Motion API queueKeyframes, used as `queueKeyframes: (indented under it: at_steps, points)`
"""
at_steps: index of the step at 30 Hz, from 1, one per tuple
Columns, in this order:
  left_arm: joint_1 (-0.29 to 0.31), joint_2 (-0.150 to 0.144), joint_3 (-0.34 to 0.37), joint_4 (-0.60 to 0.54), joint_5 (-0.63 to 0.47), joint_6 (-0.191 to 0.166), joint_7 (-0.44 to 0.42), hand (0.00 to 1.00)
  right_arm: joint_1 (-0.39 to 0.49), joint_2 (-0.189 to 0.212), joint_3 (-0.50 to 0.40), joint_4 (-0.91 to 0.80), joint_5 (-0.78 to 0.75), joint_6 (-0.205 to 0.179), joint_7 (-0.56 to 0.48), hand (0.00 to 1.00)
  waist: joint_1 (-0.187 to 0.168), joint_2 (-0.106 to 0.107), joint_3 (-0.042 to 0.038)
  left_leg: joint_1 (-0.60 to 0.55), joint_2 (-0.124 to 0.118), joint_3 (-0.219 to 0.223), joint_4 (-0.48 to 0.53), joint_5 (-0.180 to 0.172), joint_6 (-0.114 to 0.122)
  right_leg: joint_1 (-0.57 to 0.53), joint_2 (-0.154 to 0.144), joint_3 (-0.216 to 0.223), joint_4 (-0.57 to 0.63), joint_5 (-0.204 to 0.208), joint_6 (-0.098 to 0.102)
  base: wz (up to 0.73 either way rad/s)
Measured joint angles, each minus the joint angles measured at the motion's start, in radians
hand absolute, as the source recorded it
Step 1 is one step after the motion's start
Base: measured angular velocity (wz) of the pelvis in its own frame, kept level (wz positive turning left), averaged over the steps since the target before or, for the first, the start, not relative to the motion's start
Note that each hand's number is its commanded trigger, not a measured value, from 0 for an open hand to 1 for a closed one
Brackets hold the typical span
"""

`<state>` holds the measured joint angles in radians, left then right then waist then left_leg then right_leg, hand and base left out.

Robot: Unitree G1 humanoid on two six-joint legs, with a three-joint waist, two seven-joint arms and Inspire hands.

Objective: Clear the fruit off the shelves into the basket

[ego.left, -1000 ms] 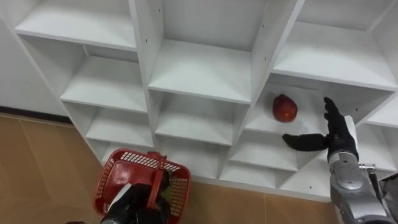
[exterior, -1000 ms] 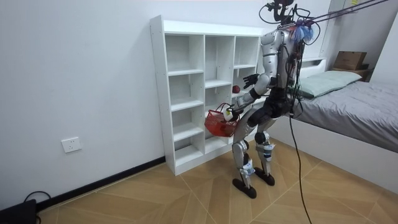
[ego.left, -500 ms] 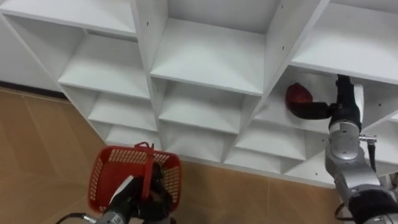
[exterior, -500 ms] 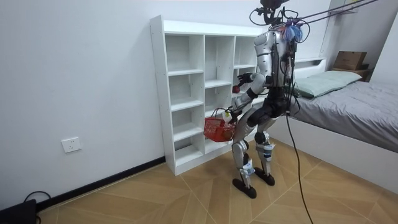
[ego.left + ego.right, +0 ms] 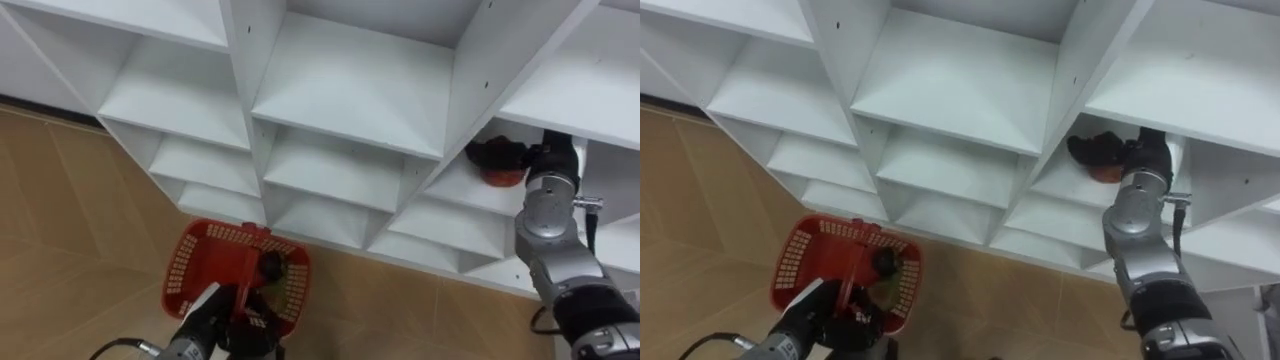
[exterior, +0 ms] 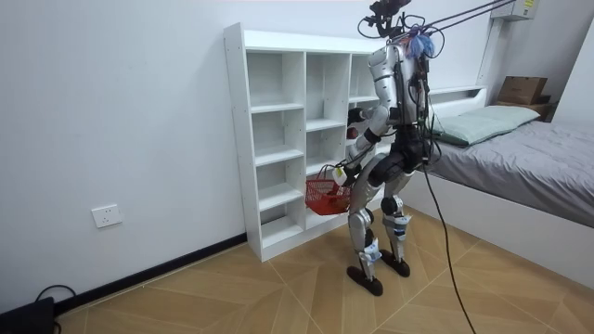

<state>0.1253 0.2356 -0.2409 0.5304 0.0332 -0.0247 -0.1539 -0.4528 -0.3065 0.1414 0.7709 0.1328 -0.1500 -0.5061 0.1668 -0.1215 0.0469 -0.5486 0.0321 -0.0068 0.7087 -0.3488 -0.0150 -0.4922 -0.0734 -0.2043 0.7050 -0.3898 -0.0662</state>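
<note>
since a second ago the right hand [image 5: 545, 160] has gone from hovering spread beside the red fruit [image 5: 498, 176] to reaching into the closet [image 5: 350, 90] compartment. its fingers [image 5: 492, 152] now curl over the fruit's top, not yet closing on it. the fruit sits on the shelf board just under those fingers, its lower red edge showing below them. the left hand [image 5: 232, 330] is low down, fingers wrapped round the upright handle [image 5: 246, 285] of the red basket [image 5: 183, 262]. the basket hangs over the wood floor [image 5: 60, 230], just beyond those fingers, with dark items [image 5: 270, 265] lying inside. in the room view the robot stands close before the closet.
</note>
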Motion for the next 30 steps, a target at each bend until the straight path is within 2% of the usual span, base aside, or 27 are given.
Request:
queueKeyframes:
  at_steps: [5, 13, 19, 22, 30]
  points:
    - [-0.037, -0.001, -0.046, 0.017, -0.002, 0.021, 0.016, 1.0, -0.03, -0.001, 0.039, 0.0, 0.033, 0.001, -0.014, 0.0, -0.001, -0.001, 0.0005, 0.0, -0.018, -0.002, -0.058, 0.025, 0.001, -0.015, -0.015, -0.002, -0.017, 0.01, 0.003, 0.09]
    - [-0.059, -0.018, -0.059, 0.039, 0.0, 0.027, 0.021, 1.0, -0.034, -0.001, 0.062, 0.003, 0.036, 0.022, -0.016, 0.0, -0.009, -0.002, 0.002, -0.004, -0.018, -0.014, -0.089, 0.032, -0.006, -0.011, -0.011, -0.016, -0.055, 0.013, 0.0, 0.04]
    - [-0.055, -0.033, -0.06, 0.039, 0.001, 0.034, 0.041, 1.0, -0.037, -0.006, 0.066, 0.017, 0.017, 0.023, -0.006, 0.0, -0.018, 0.001, 0.0043, -0.008, -0.02, -0.019, -0.102, 0.034, -0.004, -0.009, -0.009, -0.018, -0.078, 0.021, 0.005, 0.02]
    - [-0.063, -0.037, -0.079, 0.04, 0.002, 0.036, 0.056, 1.0, -0.046, -0.015, 0.066, 0.04, -0.031, 0.02, -0.003, 0.0, -0.023, 0.007, 0.0093, -0.008, -0.022, -0.016, -0.111, 0.037, 0.001, -0.013, -0.011, -0.015, -0.085, 0.026, 0.008, -0.01]
    - [-0.078, -0.045, -0.097, 0.042, 0.002, 0.038, 0.057, 1.0, -0.048, -0.02, 0.06, 0.066, -0.075, 0.021, 0.003, 0.0, -0.027, 0.007, 0.0111, -0.004, -0.023, -0.003, -0.117, 0.039, 0.004, -0.016, -0.013, -0.004, -0.083, 0.028, 0.011, -0.02]
